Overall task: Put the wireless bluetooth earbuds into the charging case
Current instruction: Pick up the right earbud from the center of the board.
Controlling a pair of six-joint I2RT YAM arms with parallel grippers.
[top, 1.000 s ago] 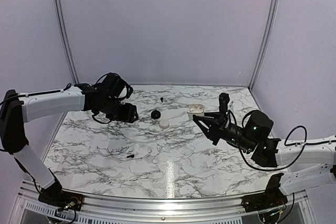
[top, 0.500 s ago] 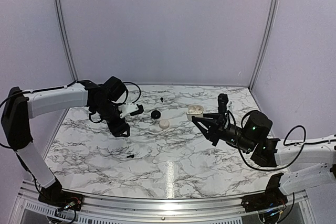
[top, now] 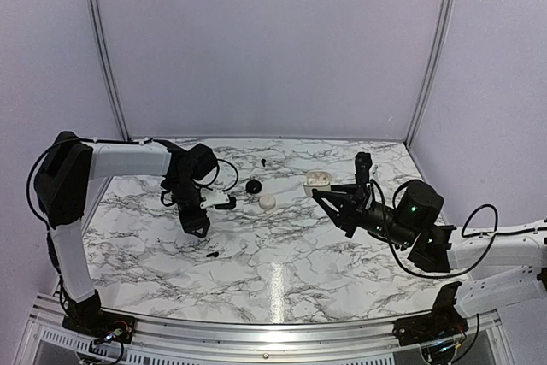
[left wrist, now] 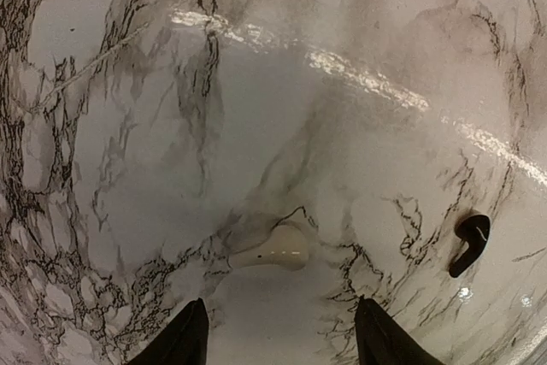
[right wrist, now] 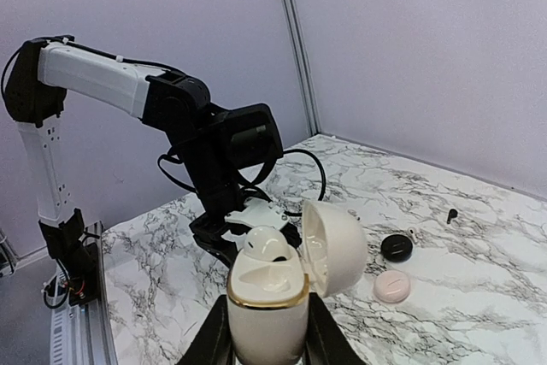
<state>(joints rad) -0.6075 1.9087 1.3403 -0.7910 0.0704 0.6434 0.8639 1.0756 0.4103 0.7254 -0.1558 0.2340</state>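
1. The left jaws stand spread with nothing between them. Their two dark fingertips (left wrist: 186,341) point down at the marbled surface (left wrist: 128,126).
2. One near earbud (left wrist: 470,244), a small black stub, lies flat on the surface off to one side of those fingertips, close by but not touching them. In the top view it sits a little nearer the arm bases than the left jaws.
3. The right jaws are pinched on the one charging case (right wrist: 267,301), with a dark finger pressed against either side of its lower body.
4. The case's lid (right wrist: 335,245) is swung open on its hinge to one side. A gold-coloured band rings the base's rim, and the pale inside shows in the right wrist view. In the top view the case sits over the back right part of the surface. It is held clear of the surface.
5. Beyond the case lie one black round puck (right wrist: 396,246) and one pale pinkish disc (right wrist: 391,285), near each other but apart. In the top view they lie between the two sets of jaws.
6. One far earbud (top: 263,161) lies toward the back of the surface, behind the puck and well apart from both jaws. With a white one near the left fingertips, that makes three earbuds, all on the surface and outside the case.
7. Two arms show: the left arm (top: 128,160) bends in from the left, and the right arm (top: 414,211) reaches in from the right.
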